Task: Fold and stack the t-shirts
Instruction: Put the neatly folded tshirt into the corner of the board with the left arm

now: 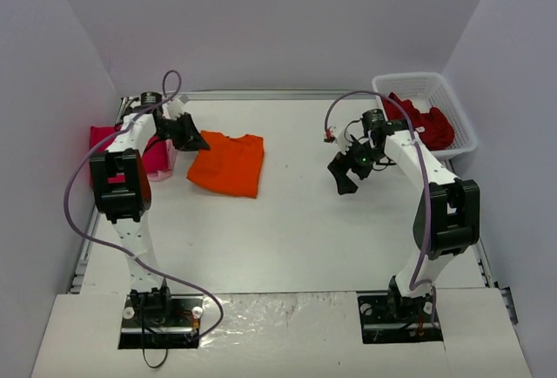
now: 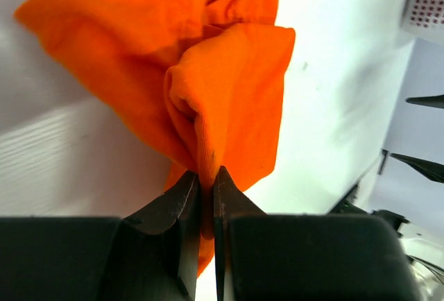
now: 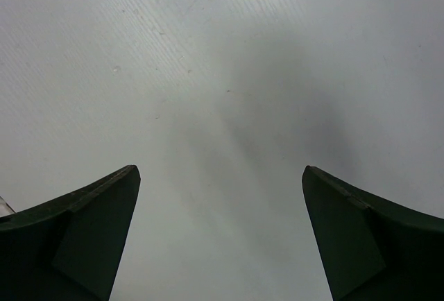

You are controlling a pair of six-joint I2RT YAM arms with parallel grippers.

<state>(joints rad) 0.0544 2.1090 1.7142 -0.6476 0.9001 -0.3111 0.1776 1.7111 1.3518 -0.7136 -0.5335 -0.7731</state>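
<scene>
Magenta t-shirt [image 1: 100,138] partly behind left arm [image 1: 117,182]

The orange shirt [image 1: 228,163] lies on the table [image 1: 296,230], the left gripper [image 1: 195,142] at its upper left corner. The right gripper [image 1: 345,183] hangs over the table, well apart. In the basket [image 1: 464,123] lie red shirts [image 1: 428,123].

Orange t-shirt [image 1: 228,163]; magenta-pink t-shirt [image 1: 103,138]; dark red t-shirts [image 1: 426,124]; white lattice basket [image 1: 409,79]
</scene>
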